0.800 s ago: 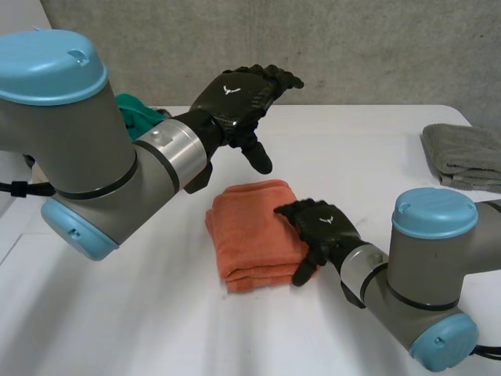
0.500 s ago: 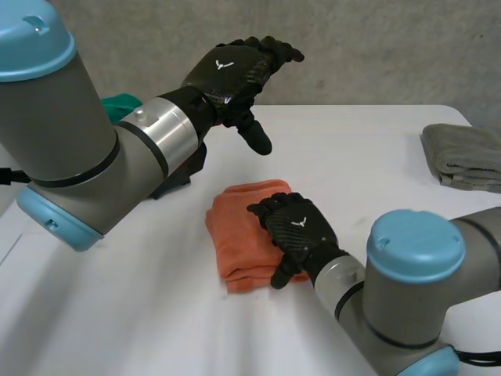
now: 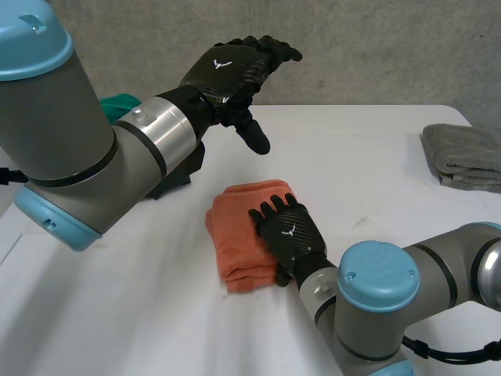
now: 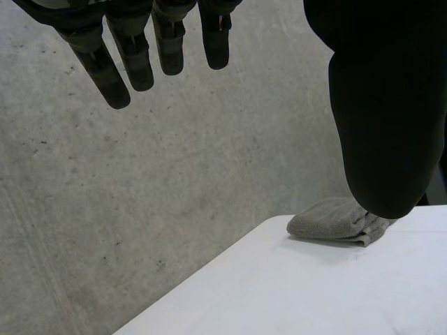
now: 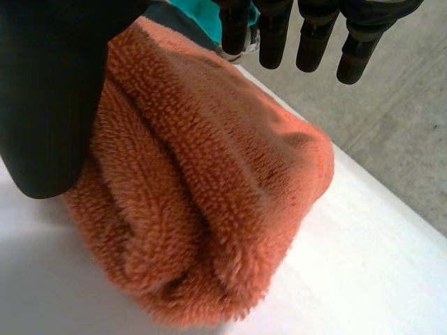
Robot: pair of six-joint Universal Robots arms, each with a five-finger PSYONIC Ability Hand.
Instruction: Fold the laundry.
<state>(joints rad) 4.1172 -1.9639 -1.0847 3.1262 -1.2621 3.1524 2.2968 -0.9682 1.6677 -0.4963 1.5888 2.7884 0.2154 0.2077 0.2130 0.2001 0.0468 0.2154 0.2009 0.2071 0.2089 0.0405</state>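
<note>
A folded orange towel [image 3: 239, 235] lies in the middle of the white table [image 3: 117, 305]. My right hand [image 3: 288, 233] rests flat on the towel's right half, fingers straight and spread. In the right wrist view the orange towel [image 5: 202, 188] bulges under the palm, with the straight fingers [image 5: 272, 35] over it and the thumb [image 5: 49, 91] beside it. My left hand [image 3: 235, 74] hovers open in the air above the table's far side, well clear of the towel. Its straight fingers [image 4: 140, 56] and thumb [image 4: 380, 112] hold nothing.
A folded grey towel [image 3: 466, 157] lies at the table's far right edge, also seen as the grey towel [image 4: 339, 222] beyond the left thumb. A teal cloth [image 3: 121, 106] sits at the far left behind my left arm. A concrete wall stands behind the table.
My right hand has slid leftward and further onto the orange towel, its arm swinging in closer. The left hand has risen slightly.
</note>
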